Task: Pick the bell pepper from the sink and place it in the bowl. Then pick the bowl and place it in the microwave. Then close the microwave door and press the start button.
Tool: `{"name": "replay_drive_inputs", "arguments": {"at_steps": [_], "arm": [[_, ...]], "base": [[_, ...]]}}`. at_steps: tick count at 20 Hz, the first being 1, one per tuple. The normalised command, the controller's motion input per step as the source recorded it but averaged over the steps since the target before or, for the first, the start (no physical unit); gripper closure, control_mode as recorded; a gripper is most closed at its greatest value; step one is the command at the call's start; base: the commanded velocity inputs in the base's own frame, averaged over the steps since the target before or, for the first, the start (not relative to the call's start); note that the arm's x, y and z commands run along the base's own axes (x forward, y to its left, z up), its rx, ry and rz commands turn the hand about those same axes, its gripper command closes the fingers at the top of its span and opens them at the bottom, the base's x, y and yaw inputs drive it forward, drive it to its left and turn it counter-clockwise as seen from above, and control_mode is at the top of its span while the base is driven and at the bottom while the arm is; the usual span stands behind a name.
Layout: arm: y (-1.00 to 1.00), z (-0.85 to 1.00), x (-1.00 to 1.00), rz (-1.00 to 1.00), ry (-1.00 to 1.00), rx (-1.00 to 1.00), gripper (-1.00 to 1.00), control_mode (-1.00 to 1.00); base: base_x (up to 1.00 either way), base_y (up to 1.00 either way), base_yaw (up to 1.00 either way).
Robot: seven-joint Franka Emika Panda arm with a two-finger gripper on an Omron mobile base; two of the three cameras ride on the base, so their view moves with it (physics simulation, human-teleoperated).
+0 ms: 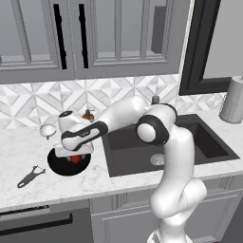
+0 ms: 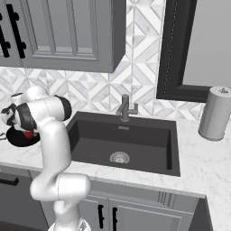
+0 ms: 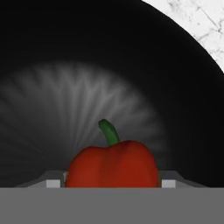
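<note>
The red bell pepper with its green stem sits low inside the black bowl, between my fingertips. A thin gap shows on each side of it, so my gripper stands open around it. In the left base view the gripper hangs just over the bowl on the counter left of the sink, with the bell pepper red beneath it. The right base view shows the bell pepper and bowl behind my arm, left of the sink. The microwave and its door are out of view.
A small white strainer and a soap bottle stand behind the bowl. A peeler lies near the counter's front edge. The faucet rises behind the basin, and a paper towel roll stands at its right. Cabinets hang overhead.
</note>
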Motion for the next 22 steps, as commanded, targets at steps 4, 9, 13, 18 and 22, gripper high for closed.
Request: {"name": "replay_drive_inputs", "arguments": {"at_steps": [4,9,13,18,22], "arm": [[-0.14,0.0,-0.01,0.0,-0.07,0.03,-1.0,-1.0],[-0.11,0.0,-0.05,0.0,-0.13,0.04,-1.0,-1.0],[-0.14,0.12,-0.2,0.0,-0.2,0.03,-1.0,-1.0],[-0.28,0.31,-0.27,0.0,-0.19,0.07,-1.0,-1.0],[-0.51,0.41,-0.14,0.01,-0.11,0.14,-1.0,-1.0]], "base": [[0.0,0.0,0.0],[0.0,0.0,0.0],[0.0,0.0,0.0],[0.0,0.0,0.0],[0.0,0.0,0.0]]}}
